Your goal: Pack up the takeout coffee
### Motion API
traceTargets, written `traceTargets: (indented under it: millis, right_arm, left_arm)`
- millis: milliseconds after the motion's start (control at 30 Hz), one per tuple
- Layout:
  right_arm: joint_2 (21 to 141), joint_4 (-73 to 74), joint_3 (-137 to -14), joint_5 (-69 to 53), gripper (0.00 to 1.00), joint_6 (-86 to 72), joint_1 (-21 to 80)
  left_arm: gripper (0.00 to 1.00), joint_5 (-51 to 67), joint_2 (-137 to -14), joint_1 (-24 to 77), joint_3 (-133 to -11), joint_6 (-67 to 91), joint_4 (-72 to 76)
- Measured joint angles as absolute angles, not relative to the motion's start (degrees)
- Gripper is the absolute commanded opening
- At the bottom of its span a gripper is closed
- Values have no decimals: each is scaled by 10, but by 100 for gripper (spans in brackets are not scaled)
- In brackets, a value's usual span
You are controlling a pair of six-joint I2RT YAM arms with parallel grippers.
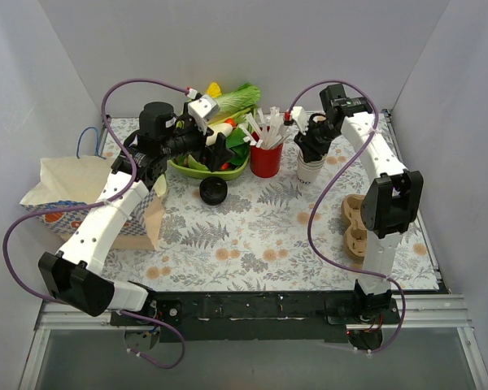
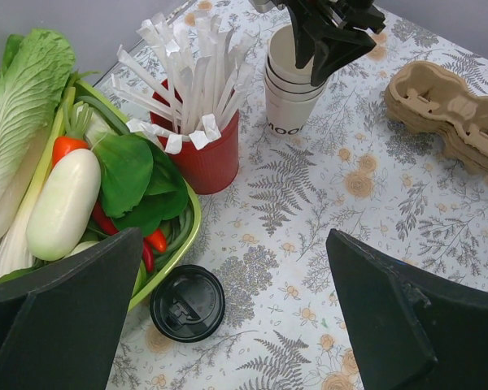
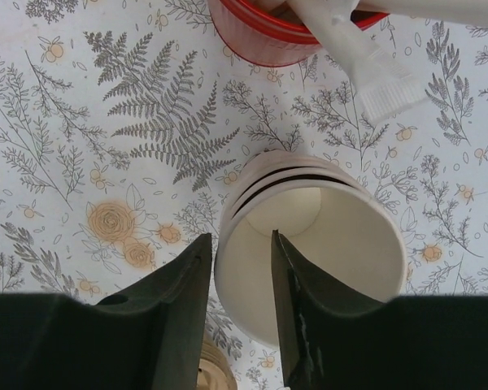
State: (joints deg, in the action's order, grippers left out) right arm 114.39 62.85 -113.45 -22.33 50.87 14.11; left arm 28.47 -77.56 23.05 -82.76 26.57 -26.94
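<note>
Left gripper (image 2: 234, 244): jaws spread as wide as they went, holding nothing, hanging over the table (image 2: 374, 211) near the edge of the green bowl (image 2: 191, 219).
Right gripper (image 3: 240, 244): jaws partway apart, set down over the rim of the top cup in the white stack (image 3: 309, 244). One finger was outside the wall and the other inside, with a gap showing, so the wall was not pinched.
Coffee: I could not pick out a lidded cup in any view.
Black lid (image 2: 187, 302): lay on the table just beside the bowl.
Red holder (image 2: 207, 158): upright and full of wrapped straws, between the bowl and the stack.
Carriers (image 2: 447, 114): cardboard, piled to the right, well apart from the stack.
Bag (image 1: 65, 191): at the far left.
</note>
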Motion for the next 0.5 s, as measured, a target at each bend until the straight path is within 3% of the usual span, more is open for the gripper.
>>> traceTargets:
  millis: [233,500]
  right_arm:
    - [1146,629,-1134,-213,26,507,141]
    - [1146,633,-1141,-207,30,506,141]
  left_arm:
    - [98,283,-776,230,-828,264,-269]
    - [98,283,-776,230,-826,264,-268]
